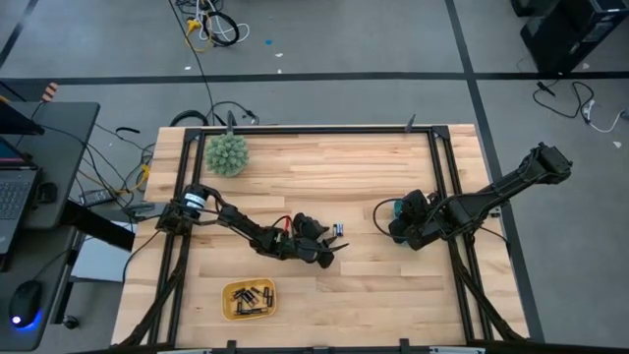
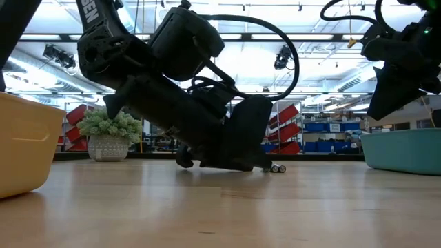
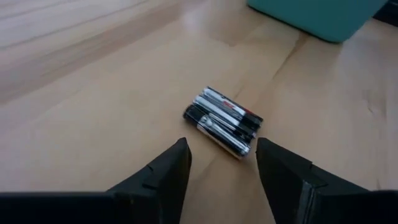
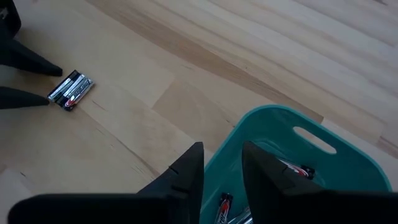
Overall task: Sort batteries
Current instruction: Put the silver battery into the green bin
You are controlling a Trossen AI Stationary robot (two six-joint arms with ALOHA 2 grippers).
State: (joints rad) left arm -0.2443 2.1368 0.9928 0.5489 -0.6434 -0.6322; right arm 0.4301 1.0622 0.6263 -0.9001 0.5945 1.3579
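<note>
A small cluster of batteries (image 3: 224, 126), black and silvery, lies side by side on the wooden table (image 1: 295, 177) near its middle; it also shows in the high view (image 1: 337, 230) and the right wrist view (image 4: 71, 91). My left gripper (image 3: 221, 155) is low over the table and open. Its fingertips stand on either side of the cluster's near end without touching it. My right gripper (image 4: 222, 158) hangs open above the teal bin (image 4: 280, 149) at the table's right, with nothing between its fingers. A few batteries (image 4: 295, 168) lie inside that bin.
A yellow tray (image 1: 249, 300) holding several dark batteries sits near the table's front edge. A green potted plant stands at the far left. The black frame (image 1: 444, 177) runs around the table's edges. Bare wood lies between the cluster and the teal bin (image 1: 396, 208).
</note>
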